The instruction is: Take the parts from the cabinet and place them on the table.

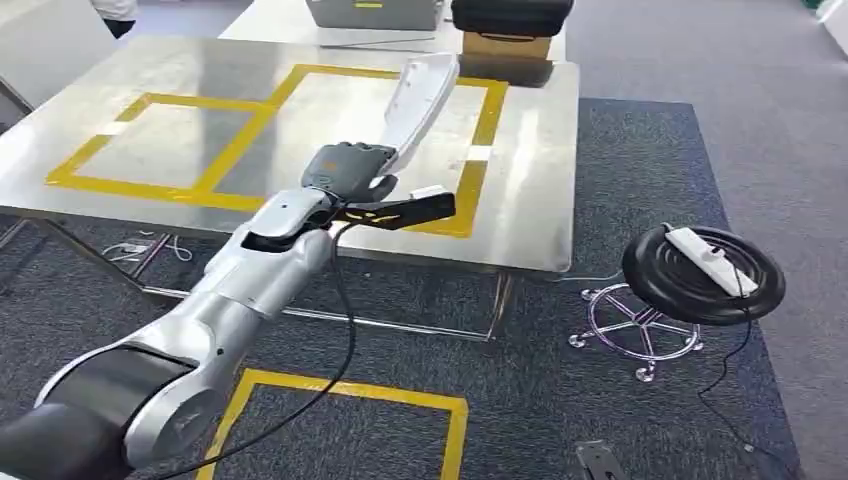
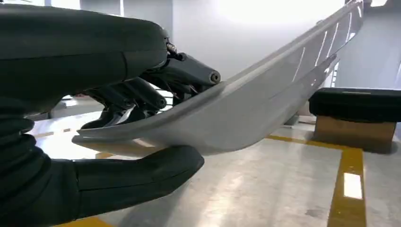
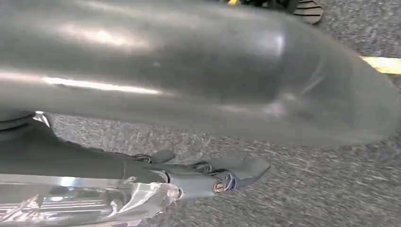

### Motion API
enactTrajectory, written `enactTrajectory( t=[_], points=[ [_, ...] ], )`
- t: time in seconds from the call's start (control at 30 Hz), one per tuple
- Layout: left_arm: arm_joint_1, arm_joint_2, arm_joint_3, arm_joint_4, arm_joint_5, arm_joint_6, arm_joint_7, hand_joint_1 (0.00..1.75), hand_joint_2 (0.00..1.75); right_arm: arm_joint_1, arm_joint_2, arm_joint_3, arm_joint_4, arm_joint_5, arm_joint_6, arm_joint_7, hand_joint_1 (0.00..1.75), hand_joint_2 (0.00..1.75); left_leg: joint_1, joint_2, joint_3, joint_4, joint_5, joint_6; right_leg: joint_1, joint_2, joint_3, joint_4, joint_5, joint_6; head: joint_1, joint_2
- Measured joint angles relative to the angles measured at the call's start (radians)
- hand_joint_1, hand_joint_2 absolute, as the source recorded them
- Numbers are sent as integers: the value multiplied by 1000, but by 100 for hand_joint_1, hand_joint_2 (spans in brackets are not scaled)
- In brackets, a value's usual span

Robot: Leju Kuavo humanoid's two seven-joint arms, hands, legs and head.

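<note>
Grey plastic panel part clamped in left hand, thumb under, fingers over near end; long curved strip, far end angled up toward 1 o'clock. Held above steel desk, over larger yellow-taped square, not touching surface in left wrist view. Left hand wrapped around part's edge, thumb below. Right hand hanging low over grey carpet, something clear and shiny just beside it at wrist; whether fingers hold anything, cannot tell. Black case on cardboard box at desk's far edge, 12 o'clock. Black stool with white power strip at 3 o'clock. Progress judged: part already out of cabinet and carried to desk; lowering and release left. No parts lying on desk yet.
</note>
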Motion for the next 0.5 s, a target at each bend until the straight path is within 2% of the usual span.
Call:
enactTrajectory(
  t=[0.03, 0.1, 0.13, 0.17, 0.2, 0.27, 0.3, 0.33, 0.37, 0.43, 0.47, 0.5],
  points=[
    [-3, 0, 0, 0, 0, 0, 0, 175, 175, -3, 0, 0, 0, 0, 0, 0, 0, 0, 0, 0, -32, 61, -32, -2, 0, 0, 2, 0, -2, -5, -1, 0],
    [-2, 1, 0, 1, -1, 0, 0, 175, 175, -6, 0, 0, 0, 0, 0, 0, 0, 0, 0, 0, -125, 221, -91, -6, 0, -1, 7, 0, -8, -11, 0, 0],
    [0, 2, 0, 3, -1, 0, 0, 175, 175, -6, 0, 0, 0, 0, 0, 0, 0, 0, 0, 0, -164, 277, -99, -7, 0, 0, 9, 0, -10, -12, 0, 0],
    [3, 3, 0, 3, -2, -1, 0, 175, 175, -5, 0, 0, 0, 0, 0, 0, 0, 0, 0, 0, -174, 278, -81, -8, 0, 0, 13, 0, -14, -12, 0, 0],
    [3, 4, 0, 3, -3, -1, 0, 175, 175, -5, 0, 0, 0, 0, 0, 0, 0, 0, 1, 0, -163, 237, -39, -7, 0, 1, 18, 1, -18, -10, -1, 0],
    [-1, 4, 0, 3, -6, -1, 0, 175, 175, -5, 1, 0, 0, 1, 1, 0, 0, 0, 2, 2, -90, 77, 60, -5, -2, 4, 31, 3, -29, -2, 0, 0],
    [-3, 4, 0, 3, -7, -2, 0, 175, 175, -6, 2, 0, 0, 1, 1, 0, 0, 0, 2, 5, -56, 4, 90, -6, -1, 4, 34, 5, -35, 4, 0, 0],
    [-8, 3, 0, 3, -8, -2, 0, 175, 175, -9, 2, 0, 0, 1, 1, 0, 0, 0, 2, 2, -39, -33, 71, 0, 7, 6, 29, 18, -44, 10, 0, 0],
    [-8, -1, 0, 3, -8, -3, 0, 175, 175, -10, 2, 0, 0, 1, 2, 0, 0, 0, 0, 1, -41, -25, 72, 8, 7, 5, 29, 13, -44, 12, 6, 0],
    [-8, 1, 0, 3, -9, -3, 0, 175, 175, -9, 2, 0, 0, 2, 6, -2, 0, 0, -5, 0, -42, -25, 67, 21, 3, 4, 33, 6, -45, 21, 5, 0],
    [-10, 0, 0, 3, -9, -3, 0, 175, 175, -9, 1, 0, 0, 2, 8, -2, 0, 0, 2, 0, -38, -29, 69, 28, 3, 4, 32, 10, -50, 26, 2, 0],
    [-13, 0, 0, 3, -9, -3, 0, 175, 175, -10, 1, 0, 0, 2, 9, -3, 0, 0, 2, 0, -33, -30, 66, 33, 2, 1, 20, 34, -63, 33, 7, 0]
  ],
)
